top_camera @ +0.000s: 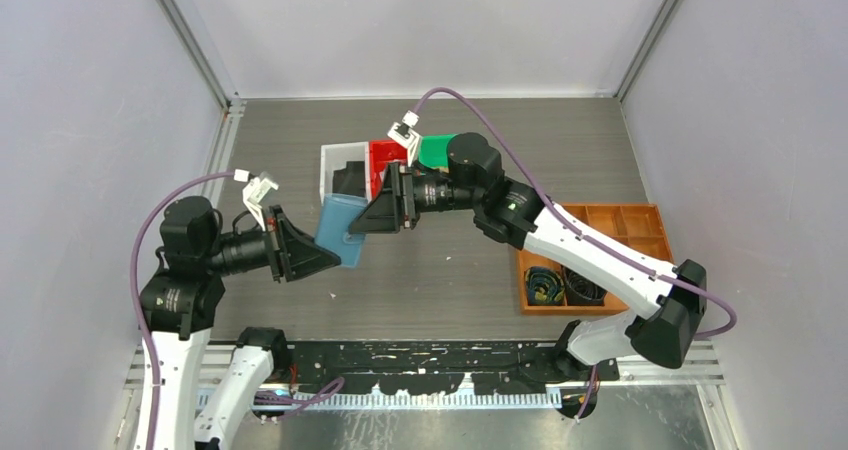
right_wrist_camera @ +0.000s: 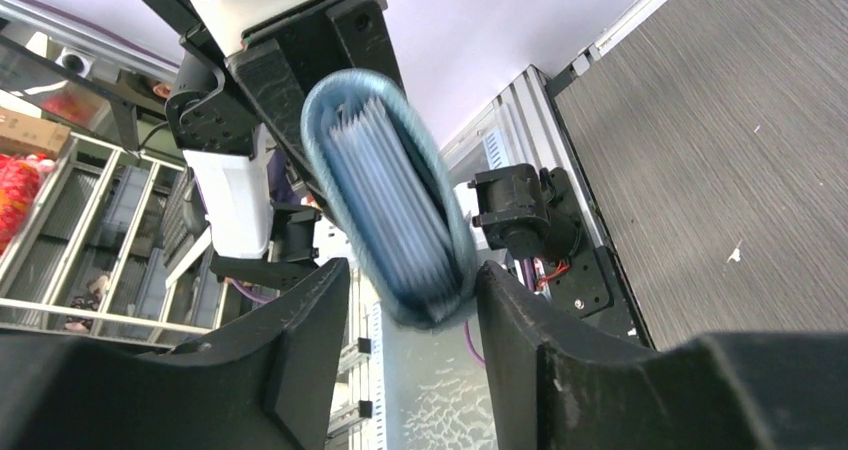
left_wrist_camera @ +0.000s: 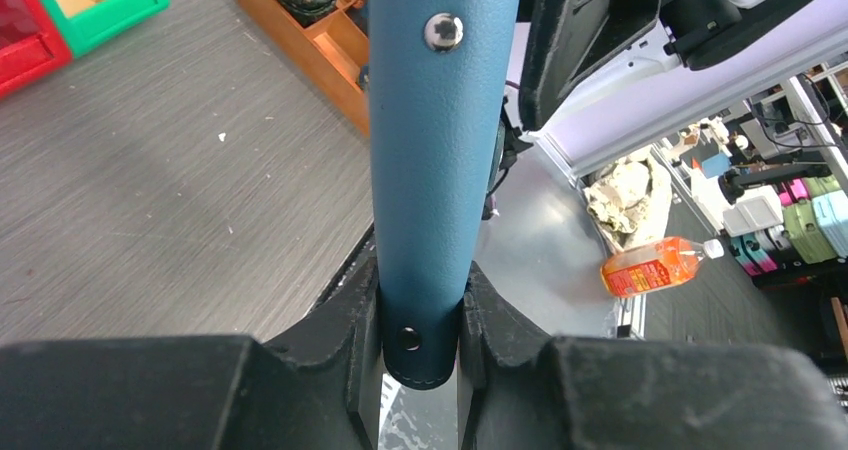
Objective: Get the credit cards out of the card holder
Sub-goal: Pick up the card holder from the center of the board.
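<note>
A white bin [top_camera: 328,170] holds something dark [top_camera: 352,180] that I cannot make out. The red bin [top_camera: 382,153] and green bin [top_camera: 434,150] are partly hidden by the arm. The wooden tray [top_camera: 610,225] holds coiled cables [top_camera: 545,284] in its near compartments. The blue wallet [top_camera: 338,228] is held up above the table between the arms. It is grainy, with a metal snap [left_wrist_camera: 443,32] and blurred, lighter blue layers inside. The left gripper [left_wrist_camera: 420,345] clamps one end. The right gripper [right_wrist_camera: 415,310] straddles the other end with its jaws apart and a gap on one side.
</note>
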`<state>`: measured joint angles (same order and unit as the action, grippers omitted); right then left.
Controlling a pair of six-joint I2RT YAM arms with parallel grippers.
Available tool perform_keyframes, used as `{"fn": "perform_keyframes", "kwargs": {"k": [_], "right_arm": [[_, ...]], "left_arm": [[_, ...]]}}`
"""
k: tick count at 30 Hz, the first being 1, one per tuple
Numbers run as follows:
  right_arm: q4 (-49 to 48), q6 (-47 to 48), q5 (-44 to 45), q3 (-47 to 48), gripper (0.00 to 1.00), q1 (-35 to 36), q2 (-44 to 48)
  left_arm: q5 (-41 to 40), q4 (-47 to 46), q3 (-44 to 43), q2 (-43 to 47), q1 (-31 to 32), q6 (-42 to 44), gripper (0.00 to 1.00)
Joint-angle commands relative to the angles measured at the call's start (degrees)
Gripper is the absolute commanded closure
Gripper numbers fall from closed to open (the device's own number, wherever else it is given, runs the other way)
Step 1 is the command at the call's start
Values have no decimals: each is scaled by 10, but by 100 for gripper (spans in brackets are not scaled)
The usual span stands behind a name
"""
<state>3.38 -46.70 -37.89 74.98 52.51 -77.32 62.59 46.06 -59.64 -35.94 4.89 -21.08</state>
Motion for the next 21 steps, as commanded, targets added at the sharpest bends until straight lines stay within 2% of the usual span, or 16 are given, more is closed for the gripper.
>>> {"fn": "perform_keyframes", "kwargs": {"k": [1, 7, 9, 12, 13, 15, 17, 19, 21], "right_arm": [[-93, -20, 9, 32, 44, 14, -16], [-55, 20, 53, 31, 39, 13, -15], [-56, 19, 63, 27, 45, 13, -13], [-112, -5, 52, 6, 59, 14, 0], [-129, -14, 45, 2, 65, 13, 3], [-149, -21, 23, 0, 76, 13, 7], [-158, -26, -6, 1, 82, 16, 6], [-144, -19, -32, 12, 83, 23, 1], [-117, 0, -43, 26, 83, 35, -7]], "left_arm": [[42, -23, -1, 1, 3, -15, 100], [68, -76, 3, 13, 4, -75, 100], [68, -92, 1, 16, 3, -93, 100], [70, -95, 2, 15, 3, -98, 99], [69, -95, 5, 15, 3, -96, 95], [67, -91, 9, 13, 3, -88, 76], [69, -88, 12, 12, 3, -83, 63], [80, -88, 10, 5, 4, -78, 57], [89, -88, 4, -6, 3, -77, 55]]}}
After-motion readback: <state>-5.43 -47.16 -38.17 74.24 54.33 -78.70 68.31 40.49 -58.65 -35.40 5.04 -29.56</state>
